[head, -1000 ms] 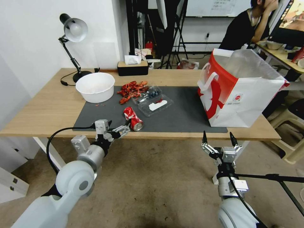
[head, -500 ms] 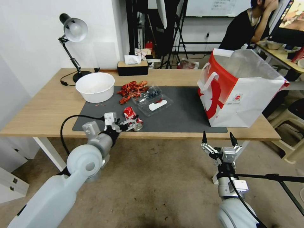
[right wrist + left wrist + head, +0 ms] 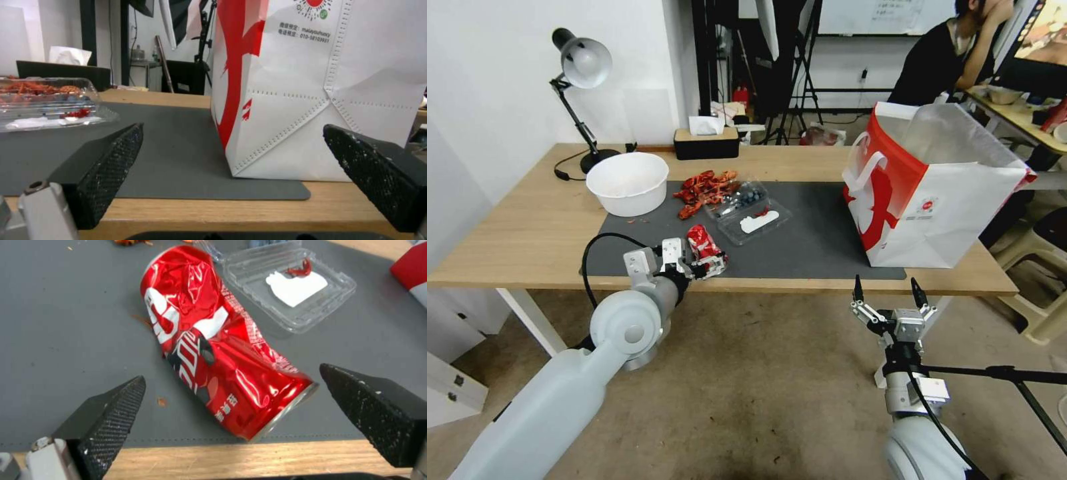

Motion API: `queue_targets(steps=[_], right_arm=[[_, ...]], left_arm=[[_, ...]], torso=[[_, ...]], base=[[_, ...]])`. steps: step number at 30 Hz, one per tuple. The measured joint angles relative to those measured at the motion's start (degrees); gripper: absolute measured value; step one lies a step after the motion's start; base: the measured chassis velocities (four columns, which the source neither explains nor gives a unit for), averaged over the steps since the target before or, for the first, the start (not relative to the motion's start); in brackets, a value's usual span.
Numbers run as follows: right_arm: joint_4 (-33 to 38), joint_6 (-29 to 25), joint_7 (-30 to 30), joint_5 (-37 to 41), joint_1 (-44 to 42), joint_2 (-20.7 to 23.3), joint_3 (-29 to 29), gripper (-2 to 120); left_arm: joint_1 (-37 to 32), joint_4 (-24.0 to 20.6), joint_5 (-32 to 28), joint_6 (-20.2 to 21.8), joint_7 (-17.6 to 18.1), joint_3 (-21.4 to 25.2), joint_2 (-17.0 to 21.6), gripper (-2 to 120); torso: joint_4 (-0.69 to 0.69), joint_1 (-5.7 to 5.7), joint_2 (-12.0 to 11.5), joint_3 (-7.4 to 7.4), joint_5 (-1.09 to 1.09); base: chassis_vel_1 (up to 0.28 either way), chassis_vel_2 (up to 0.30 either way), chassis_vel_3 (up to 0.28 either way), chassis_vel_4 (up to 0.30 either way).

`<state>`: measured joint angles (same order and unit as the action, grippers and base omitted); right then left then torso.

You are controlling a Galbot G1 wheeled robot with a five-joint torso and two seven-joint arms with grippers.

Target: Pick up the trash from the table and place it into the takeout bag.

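Two grippers were in view, and only my left one was at the work. Farthest left on the table (image 3: 507, 233), a white bowl (image 3: 627, 183) stood at the corner of the dark grey mat (image 3: 820, 243), well apart from the target. My left gripper (image 3: 707, 265) sat at the near edge of the mat with its jaws spread wide and holding nothing. The crushed red soda can (image 3: 705, 245) lay directly ahead of it, flat on the mat. In the left wrist view the can's (image 3: 213, 350) rimmed end lay between the two fingertips (image 3: 113, 413), touching neither, and its long axis ran away from the gripper and slanted somewhat across the line of approach. I judged that the jaws would close across the can's width near that rimmed end, not along its length.

Just beyond the can lay a clear clamshell tray (image 3: 757, 221) and a pile of red shells (image 3: 704, 187). Further right, the takeout bag (image 3: 934, 193) stood upright at the far end of the mat, mouth open upward.

My right gripper (image 3: 889, 295) hung a little above table height, just short of the edge, in front of the bag, jaws wide and empty. It was nearer the bag; my left was by far the nearer to the can.
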<state>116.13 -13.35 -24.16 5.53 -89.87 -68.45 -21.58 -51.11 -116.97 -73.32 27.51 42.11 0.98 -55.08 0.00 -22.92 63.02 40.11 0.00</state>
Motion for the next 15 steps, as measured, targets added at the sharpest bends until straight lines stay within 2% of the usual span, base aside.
queue_targets(steps=[10,15], right_arm=[[-0.1,0.0,0.0,0.0,0.2,-0.2,-0.1,100],[-0.2,0.0,0.0,0.0,0.3,-0.3,-0.1,100]], left_arm=[[1.8,0.7,0.0,0.2,0.6,-2.1,-0.3,93],[2.6,1.3,0.1,0.8,1.0,-2.9,-0.4,74]], torso=[[0.00,0.00,0.0,0.00,0.00],[0.00,0.00,0.0,-0.01,0.00]], base=[[0.000,0.000,0.000,0.000],[0.000,0.000,0.000,0.000]])
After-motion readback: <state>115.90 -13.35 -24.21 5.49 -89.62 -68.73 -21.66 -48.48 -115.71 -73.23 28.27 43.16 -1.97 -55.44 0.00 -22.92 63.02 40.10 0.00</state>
